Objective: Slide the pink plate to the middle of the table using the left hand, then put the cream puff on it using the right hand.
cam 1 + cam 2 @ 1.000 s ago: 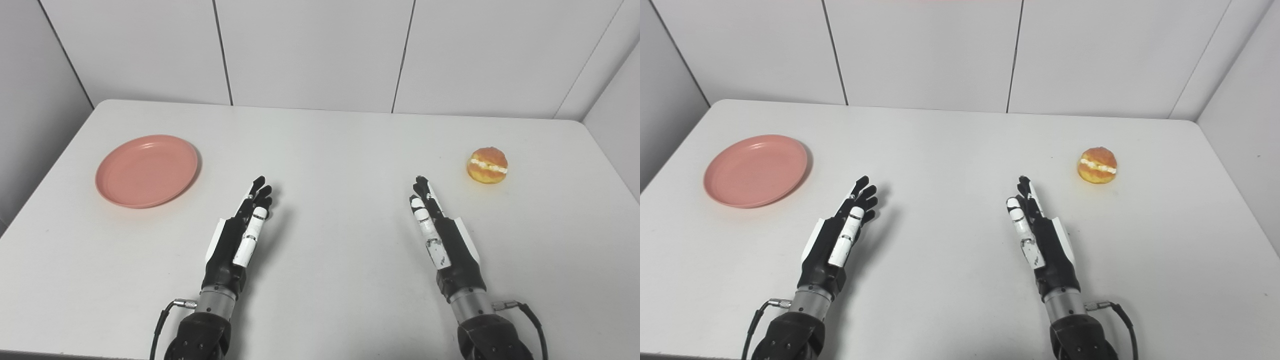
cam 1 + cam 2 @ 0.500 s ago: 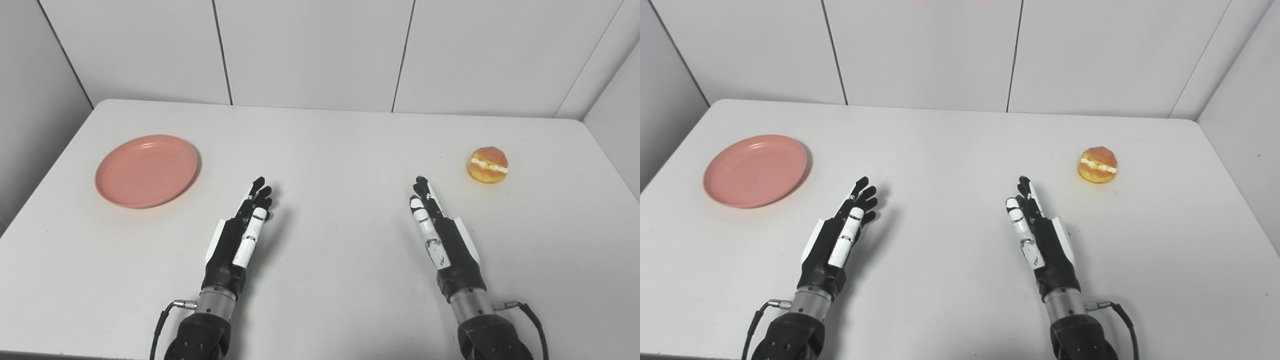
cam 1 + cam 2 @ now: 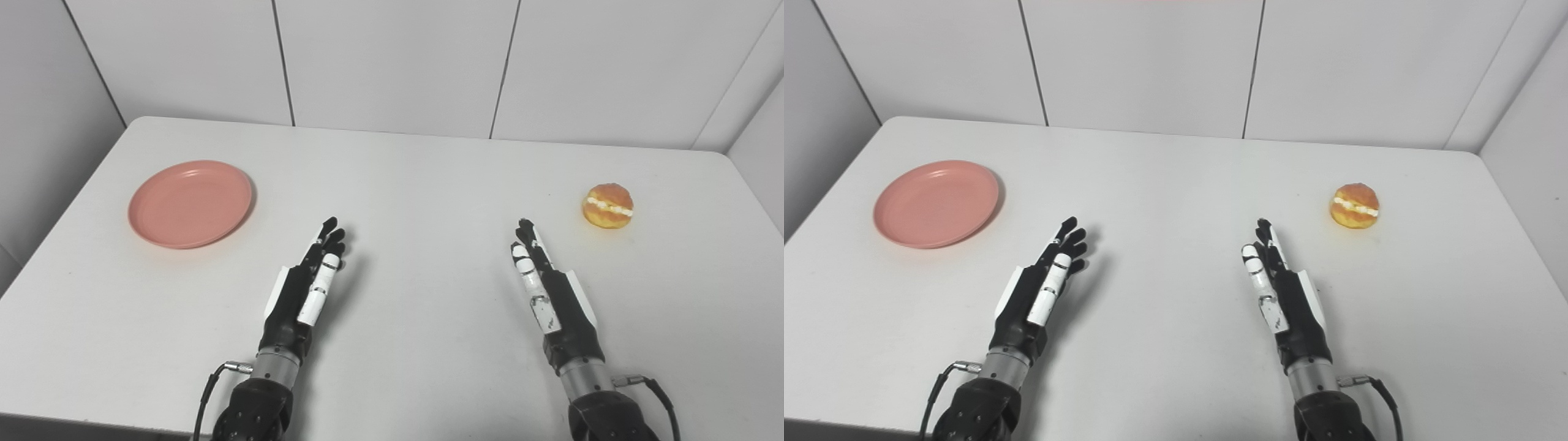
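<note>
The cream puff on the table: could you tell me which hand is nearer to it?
Right. The right hand lies just inward of the cream puff; the left hand lies far across, nearer the pink plate.

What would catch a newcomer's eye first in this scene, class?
The pink plate stands out at the table's far left, and the cream puff at its far right. Between them, nearer the camera, the left hand and right hand are open, holding nothing.
</note>
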Robot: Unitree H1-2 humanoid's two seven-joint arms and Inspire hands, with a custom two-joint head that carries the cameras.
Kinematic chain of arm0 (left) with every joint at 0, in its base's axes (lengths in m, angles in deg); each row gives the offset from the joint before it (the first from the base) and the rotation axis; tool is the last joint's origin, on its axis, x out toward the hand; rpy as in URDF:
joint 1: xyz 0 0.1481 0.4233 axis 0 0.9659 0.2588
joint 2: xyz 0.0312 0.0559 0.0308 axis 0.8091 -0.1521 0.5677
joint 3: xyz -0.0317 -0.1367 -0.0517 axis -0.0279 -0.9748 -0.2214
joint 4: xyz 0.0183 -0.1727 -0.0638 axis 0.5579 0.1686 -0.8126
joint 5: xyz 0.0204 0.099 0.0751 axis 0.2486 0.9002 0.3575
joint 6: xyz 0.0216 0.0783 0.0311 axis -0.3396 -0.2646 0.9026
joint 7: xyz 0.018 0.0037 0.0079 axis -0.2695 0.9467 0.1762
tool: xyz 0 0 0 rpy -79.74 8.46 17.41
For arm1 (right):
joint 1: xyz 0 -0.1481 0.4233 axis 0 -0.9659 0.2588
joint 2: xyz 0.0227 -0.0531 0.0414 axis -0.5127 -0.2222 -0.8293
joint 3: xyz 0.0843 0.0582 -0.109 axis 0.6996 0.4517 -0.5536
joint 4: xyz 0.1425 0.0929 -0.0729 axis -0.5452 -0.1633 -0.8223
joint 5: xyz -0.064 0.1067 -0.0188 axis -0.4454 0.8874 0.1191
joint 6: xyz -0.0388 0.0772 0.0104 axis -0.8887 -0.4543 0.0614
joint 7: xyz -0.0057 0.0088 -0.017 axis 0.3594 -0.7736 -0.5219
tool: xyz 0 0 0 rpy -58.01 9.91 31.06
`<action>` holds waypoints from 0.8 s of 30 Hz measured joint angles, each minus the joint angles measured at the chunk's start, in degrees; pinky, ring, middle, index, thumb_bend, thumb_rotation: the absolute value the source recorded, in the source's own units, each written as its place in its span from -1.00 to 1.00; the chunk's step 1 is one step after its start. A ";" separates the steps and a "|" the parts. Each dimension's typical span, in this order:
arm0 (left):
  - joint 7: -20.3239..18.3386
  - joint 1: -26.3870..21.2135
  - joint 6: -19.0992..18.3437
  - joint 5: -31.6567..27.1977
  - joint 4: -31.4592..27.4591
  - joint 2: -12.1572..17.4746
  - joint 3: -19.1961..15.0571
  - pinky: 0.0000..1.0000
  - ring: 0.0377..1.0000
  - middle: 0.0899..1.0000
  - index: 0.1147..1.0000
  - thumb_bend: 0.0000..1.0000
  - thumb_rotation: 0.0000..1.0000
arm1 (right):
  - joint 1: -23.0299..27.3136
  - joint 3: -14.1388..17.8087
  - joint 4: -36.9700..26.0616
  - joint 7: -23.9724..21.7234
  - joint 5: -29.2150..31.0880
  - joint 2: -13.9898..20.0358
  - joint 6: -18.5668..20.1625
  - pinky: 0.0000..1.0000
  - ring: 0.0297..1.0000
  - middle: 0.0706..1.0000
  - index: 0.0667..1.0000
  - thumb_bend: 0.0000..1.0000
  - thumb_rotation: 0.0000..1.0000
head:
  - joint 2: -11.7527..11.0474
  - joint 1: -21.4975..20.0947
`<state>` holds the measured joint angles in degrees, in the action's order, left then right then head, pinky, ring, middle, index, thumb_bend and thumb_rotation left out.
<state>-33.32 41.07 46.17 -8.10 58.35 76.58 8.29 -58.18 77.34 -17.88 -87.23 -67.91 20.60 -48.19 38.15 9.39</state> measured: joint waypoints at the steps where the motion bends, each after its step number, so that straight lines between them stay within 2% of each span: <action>1: 0.25 0.03 0.00 0.58 0.28 -0.18 0.44 0.84 0.86 0.86 0.84 -0.08 0.93 | -0.15 0.12 0.08 -0.04 0.32 0.28 -0.11 0.98 0.95 0.99 1.00 -0.67 1.00 | -1.66 2.71; 4: 1.20 0.14 0.15 2.22 0.96 -0.48 1.63 0.81 0.84 0.86 0.85 -0.09 0.92 | -0.85 0.82 0.40 -0.22 1.34 1.13 -1.27 1.00 0.96 0.99 1.00 -0.70 1.00 | -2.82 4.41; 6: 1.99 0.14 0.56 2.82 1.26 -0.60 2.08 0.77 0.83 0.86 0.84 -0.10 0.91 | -1.07 1.44 0.88 -0.37 2.38 1.49 -1.77 1.00 0.97 1.00 1.00 -0.73 1.00 | -5.18 7.74; 10: 4.02 0.16 2.78 4.01 3.36 -1.32 2.96 0.73 0.82 0.85 0.84 -0.07 0.87 | -1.08 2.21 3.53 -1.21 4.78 2.22 -5.76 1.00 0.98 1.00 1.00 -0.74 1.00 | -6.60 9.77; 12: 4.98 0.19 3.50 4.24 3.82 -1.99 3.32 0.73 0.82 0.85 0.84 -0.07 0.88 | -1.09 2.40 4.52 -1.41 5.34 2.55 -7.25 1.00 0.99 1.00 1.00 -0.74 1.00 | -8.61 12.40; 14: 5.99 0.21 4.37 5.07 4.77 -2.53 3.86 0.73 0.82 0.85 0.84 -0.06 0.89 | -1.09 2.61 4.97 -1.61 5.70 3.05 -7.93 1.00 1.00 1.00 1.00 -0.76 1.00 | -8.62 12.41; 17: 6.94 0.20 4.97 5.80 5.41 -3.13 4.27 0.73 0.83 0.86 0.84 -0.05 0.93 | -1.08 2.82 6.21 -2.19 6.43 3.50 -9.14 1.00 1.00 1.00 1.00 -0.77 1.00 | -9.85 13.81; 21: 7.44 0.20 5.39 6.47 5.99 -3.36 4.60 0.74 0.83 0.86 0.84 -0.03 0.98 | -1.08 3.03 6.54 -2.46 7.33 3.64 -10.41 1.00 1.00 1.00 1.00 -0.87 1.00 | -11.17 14.87; 24: 7.66 0.19 6.09 6.70 6.65 -3.61 4.66 0.74 0.83 0.86 0.84 -0.01 1.00 | -1.08 3.01 6.73 -2.53 7.45 3.70 -10.86 1.00 1.00 1.00 1.00 -0.88 1.00 | -11.52 15.40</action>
<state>-25.66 41.26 52.25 -1.41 65.00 72.97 12.95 -59.26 80.35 -11.15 -89.76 -60.46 24.30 -59.05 26.63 24.79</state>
